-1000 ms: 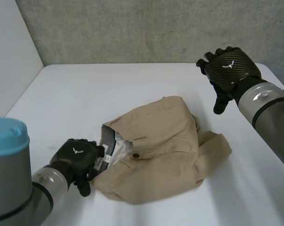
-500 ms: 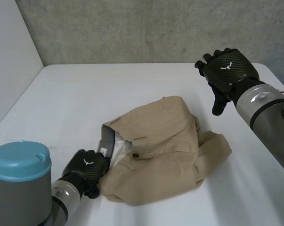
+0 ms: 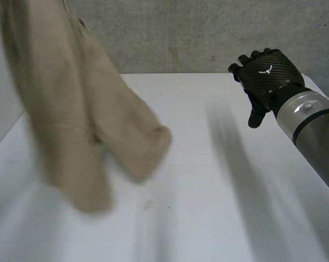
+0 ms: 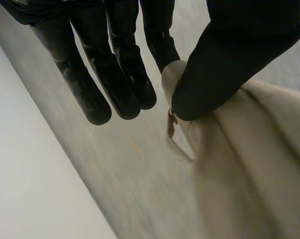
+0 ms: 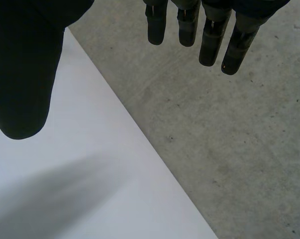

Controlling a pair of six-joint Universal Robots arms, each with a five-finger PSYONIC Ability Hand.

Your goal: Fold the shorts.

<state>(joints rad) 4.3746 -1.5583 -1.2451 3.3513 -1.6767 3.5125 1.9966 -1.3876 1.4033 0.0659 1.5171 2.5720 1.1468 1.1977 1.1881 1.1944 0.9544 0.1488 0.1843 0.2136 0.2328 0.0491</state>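
Note:
The beige shorts hang in the air over the table's left side, stretched downward with both legs dangling above the white table. In the left wrist view my left hand pinches an edge of the shorts between the thumb and a finger, and the cloth falls away from the grip. My right hand hovers above the table's far right corner, well clear of the shorts. In the right wrist view its fingers are straight and hold nothing.
A grey concrete wall runs behind the table's far edge. A pale wall panel stands along the left side. The shorts' hanging legs reach close to the table surface at the left.
My left hand has closed on the waist edge of the shorts and raised them off the table, up and to the left. The right hand has stayed about where it was.

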